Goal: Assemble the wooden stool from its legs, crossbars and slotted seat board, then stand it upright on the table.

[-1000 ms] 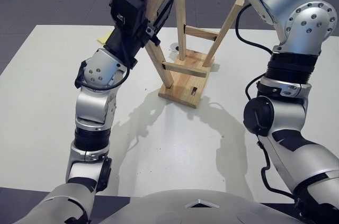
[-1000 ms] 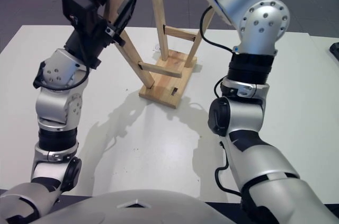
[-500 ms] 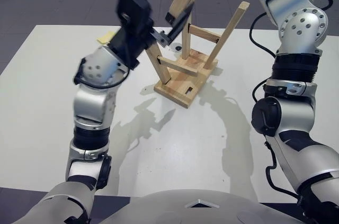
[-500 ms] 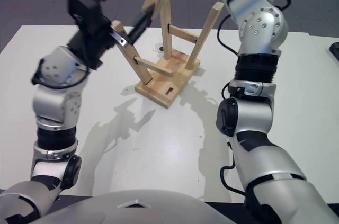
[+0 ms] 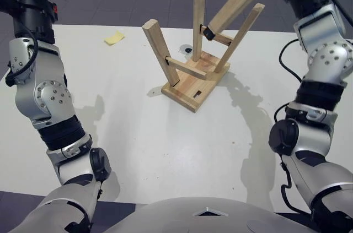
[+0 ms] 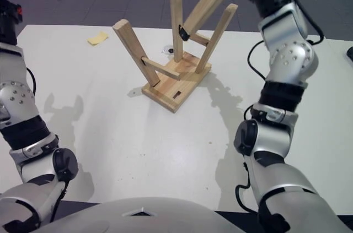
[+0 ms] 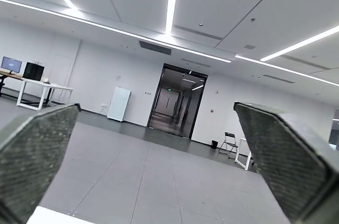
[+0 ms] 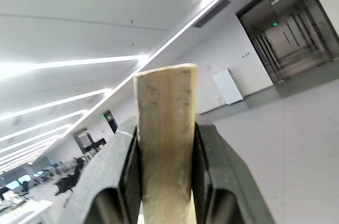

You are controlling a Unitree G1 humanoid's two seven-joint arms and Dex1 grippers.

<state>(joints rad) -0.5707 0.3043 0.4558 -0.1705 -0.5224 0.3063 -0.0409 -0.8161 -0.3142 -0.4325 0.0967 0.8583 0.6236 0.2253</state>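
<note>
The stool lies upside down on the white table [image 5: 165, 150], its slotted seat board [image 5: 187, 88] flat on the surface. Three legs stand up from it: a left leg [image 5: 160, 51], a middle leg [image 5: 198, 18] and a right leg [image 5: 240, 37]; one crossbar ties the middle and right legs, and the left leg's crossbar has a free end. A fourth, loose leg [image 5: 237, 4] slants down from the upper right, its lower end beside the middle leg. My right gripper [image 8: 165, 128] is shut on that leg's upper end [image 8: 164, 102]. My left gripper [image 7: 156, 108] is open and empty, raised high at the far left, facing the room.
A yellow sticky note [image 5: 115, 37] lies at the table's back left. A small round hole [image 5: 187, 50] sits in the tabletop just behind the stool. The table's near half and left side offer free room.
My left gripper opened off the loose leg, then swung up and away to the far left. The right gripper kept the leg and carried it rightward over the stool.
</note>
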